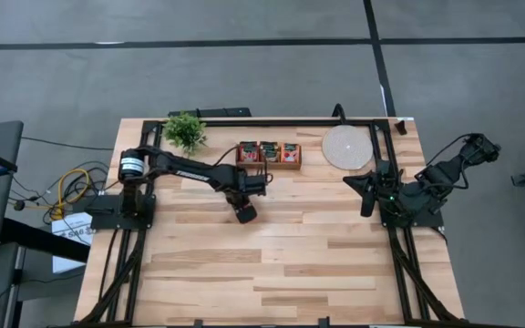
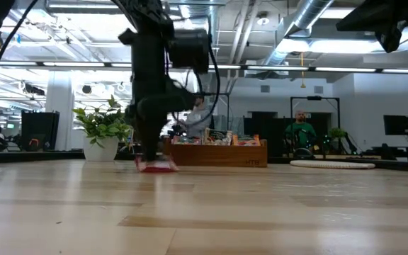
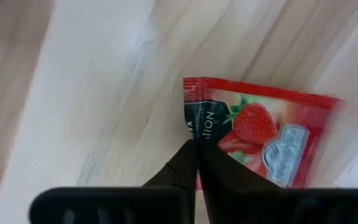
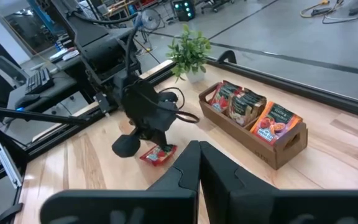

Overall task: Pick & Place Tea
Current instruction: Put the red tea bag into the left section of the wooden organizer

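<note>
A red tea packet (image 3: pixel 260 134) printed with a strawberry sits at my left gripper (image 1: pixel 244 212), near the middle of the table; the gripper is shut on it. The packet also shows in the low view (image 2: pixel 156 166), just above or on the tabletop, and in the right wrist view (image 4: pixel 158 154). A wooden box (image 1: pixel 269 155) of several tea packets stands toward the far edge. My right gripper (image 4: pixel 199 152) is shut and waits at the table's right side (image 1: pixel 369 193), touching nothing. My left gripper pinches the tea packet between its two fingers at one short edge (image 3: pixel 192 127), near a corner. The fingers (image 3: pixel 179 165) come from above, pointing down. The packet lies nearly flat, low over the wood; whether its far end rests on the table I cannot tell.
A potted plant (image 1: pixel 185 130) stands at the far left corner. A round pale mat (image 1: pixel 347 148) lies at the far right. The wooden box (image 4: pixel 253 124) is just beyond the left gripper. Bare wood (image 1: pixel 281 264) fills the near half of the table.
</note>
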Motion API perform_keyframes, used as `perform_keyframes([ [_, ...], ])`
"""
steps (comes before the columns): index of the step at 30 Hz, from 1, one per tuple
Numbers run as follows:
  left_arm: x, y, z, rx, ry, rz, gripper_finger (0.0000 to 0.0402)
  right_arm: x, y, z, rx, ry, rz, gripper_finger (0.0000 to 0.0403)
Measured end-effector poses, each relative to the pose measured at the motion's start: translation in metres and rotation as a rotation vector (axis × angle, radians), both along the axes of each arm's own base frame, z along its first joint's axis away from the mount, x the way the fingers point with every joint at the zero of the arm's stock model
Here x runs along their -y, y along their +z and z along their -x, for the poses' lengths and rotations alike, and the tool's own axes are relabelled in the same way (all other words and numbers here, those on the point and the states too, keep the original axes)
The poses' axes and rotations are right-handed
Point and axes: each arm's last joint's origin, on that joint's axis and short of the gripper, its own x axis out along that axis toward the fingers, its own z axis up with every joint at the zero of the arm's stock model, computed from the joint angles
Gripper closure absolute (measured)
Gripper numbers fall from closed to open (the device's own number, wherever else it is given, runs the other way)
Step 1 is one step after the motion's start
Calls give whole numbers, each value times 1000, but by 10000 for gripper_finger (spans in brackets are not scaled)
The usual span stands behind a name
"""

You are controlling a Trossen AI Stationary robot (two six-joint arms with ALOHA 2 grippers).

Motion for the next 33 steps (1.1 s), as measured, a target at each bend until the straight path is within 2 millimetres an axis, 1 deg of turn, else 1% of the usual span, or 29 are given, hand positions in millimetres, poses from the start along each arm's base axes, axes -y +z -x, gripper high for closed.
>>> perform_keyframes([
  [2,3,7,4,-6,-6,-27,399,0,0,0,0,0,0,403],
  [6,6,27,11,7,-8,-90,401,0,0,0,0,1,0,403],
  [9,8,48,16,20,-3,-170,401,0,0,0,0,1,0,403],
  [13,6,85,12,104,-33,-369,401,0,0,0,0,1,0,403],
  [17,-5,115,0,146,-121,-548,401,0,0,0,0,0,-1,403],
  [20,-21,120,-6,150,-190,-605,401,0,0,0,6,-4,-15,403],
  [22,-34,120,-4,113,-218,-622,401,0,0,0,8,-6,-22,403],
  [27,-65,118,2,50,-221,-628,401,0,0,0,8,-6,-22,403],
  [33,-83,119,5,53,-261,-608,401,0,0,0,8,-6,-22,403],
])
